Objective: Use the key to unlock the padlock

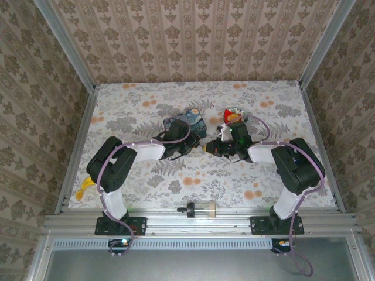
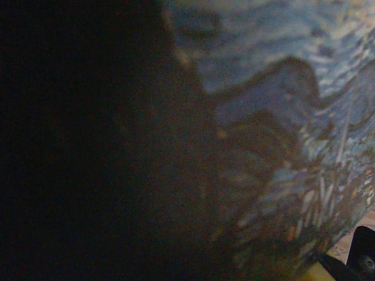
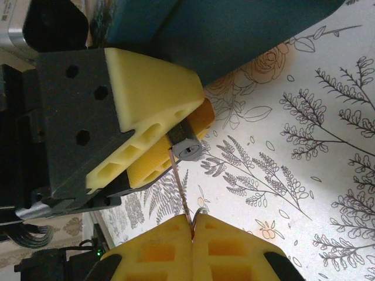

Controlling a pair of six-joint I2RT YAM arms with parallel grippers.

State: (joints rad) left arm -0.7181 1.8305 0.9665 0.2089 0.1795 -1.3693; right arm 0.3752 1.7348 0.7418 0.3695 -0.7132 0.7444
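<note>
Matt yellow plastic is noted on the right tool's fingers [image 3: 205, 234] and left tool's fingers [image 3: 146, 82], matt black plastic on the mount [image 3: 64, 117], dull brownish metal on the key [image 3: 179, 190], shiny silvery metal on the padlock [image 3: 187, 150] face, smooth floral-printed covering on the table [image 3: 304, 158], swirl paint on the blue box [image 2: 281, 35].

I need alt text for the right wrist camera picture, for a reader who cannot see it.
The right gripper, shut on the key, points it up at the keyhole end of the padlock, held by the left gripper between its yellow fingers. Whether the tip is inside the keyhole is unclear. A blue box lies behind on the flowered table.
</note>
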